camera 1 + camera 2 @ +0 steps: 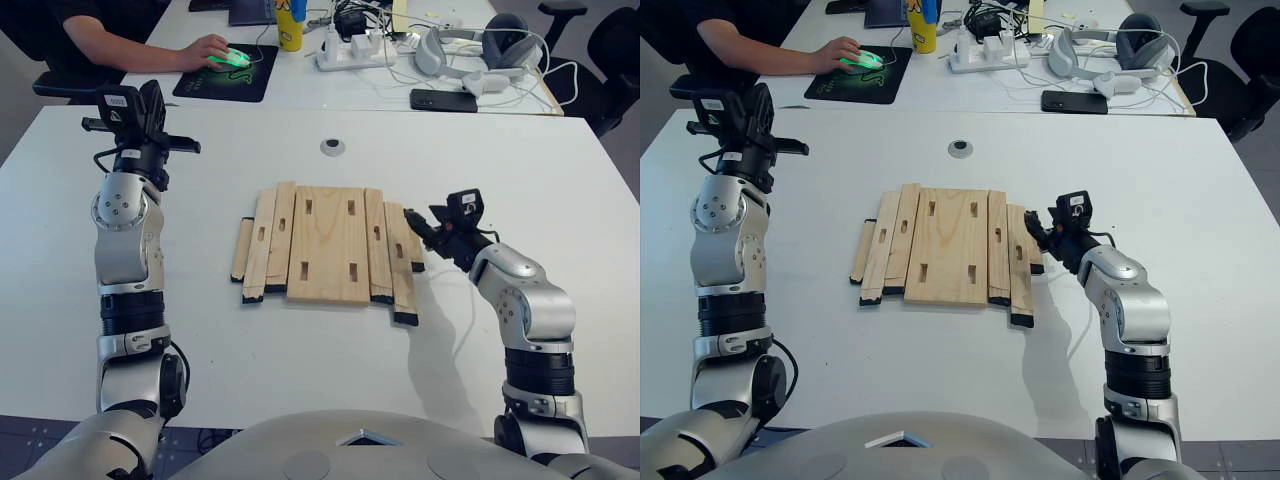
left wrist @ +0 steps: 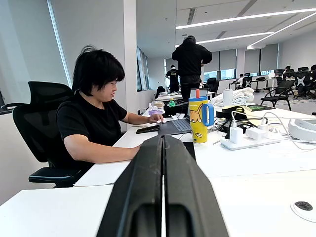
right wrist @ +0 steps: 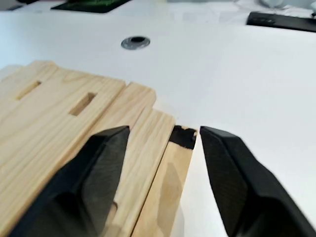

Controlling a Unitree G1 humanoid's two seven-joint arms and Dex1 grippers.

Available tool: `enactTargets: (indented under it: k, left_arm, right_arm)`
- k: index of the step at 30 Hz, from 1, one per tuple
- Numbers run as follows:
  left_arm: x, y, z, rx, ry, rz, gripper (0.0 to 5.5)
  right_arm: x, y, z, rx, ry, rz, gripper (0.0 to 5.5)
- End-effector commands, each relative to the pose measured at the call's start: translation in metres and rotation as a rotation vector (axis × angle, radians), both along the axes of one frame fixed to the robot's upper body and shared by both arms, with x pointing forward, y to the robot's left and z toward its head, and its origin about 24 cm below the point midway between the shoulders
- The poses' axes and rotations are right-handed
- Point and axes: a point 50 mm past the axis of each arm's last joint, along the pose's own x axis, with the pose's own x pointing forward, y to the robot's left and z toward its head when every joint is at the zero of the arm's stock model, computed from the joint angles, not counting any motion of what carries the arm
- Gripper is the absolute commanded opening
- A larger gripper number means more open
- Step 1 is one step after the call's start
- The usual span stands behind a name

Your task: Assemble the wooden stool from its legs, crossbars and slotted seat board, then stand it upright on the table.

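Pale-wood slotted seat board [image 1: 328,243] w/ flat planks [image 1: 402,262] (black-tipped); right gripper [image 3: 163,133] spread astride plank end, left gripper [image 2: 163,143] closed

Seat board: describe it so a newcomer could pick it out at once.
On the near white table lies a flat row of pale wooden pieces. The seat board is the middle one: widest, with four slots, while the flanking slats are narrow and black-ended.
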Motion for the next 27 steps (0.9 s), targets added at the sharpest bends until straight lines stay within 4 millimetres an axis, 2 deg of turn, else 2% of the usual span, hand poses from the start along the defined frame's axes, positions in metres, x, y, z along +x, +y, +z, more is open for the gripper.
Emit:
enactTargets:
  k: [1, 4, 14, 23, 27]
  left_arm:
    - [0.0, -0.002, 0.0, -0.009, 0.004, -0.018, 0.0]
    - [0.0, -0.003, -0.001, -0.013, 0.011, -0.023, 0.0]
    - [-0.007, 0.002, -0.001, -0.022, 0.005, 0.008, 0.0]
    - [-0.008, 0.002, 0.0, -0.025, -0.002, 0.001, 0.0]
    - [-0.008, 0.002, 0.001, -0.024, -0.002, 0.001, 0.0]
  right_arm:
    - [-0.004, -0.005, -0.002, -0.049, 0.02, -0.003, 3.4]
    - [-0.005, -0.011, -0.003, -0.039, 0.029, -0.044, 3.4]
    - [-0.001, -0.02, -0.013, -0.13, 0.09, -0.004, 3.4]
    - [-0.005, -0.013, -0.021, -0.135, 0.143, 0.074, 3.4]
    - [-0.008, -0.014, -0.025, -0.228, 0.174, 0.108, 3.4]
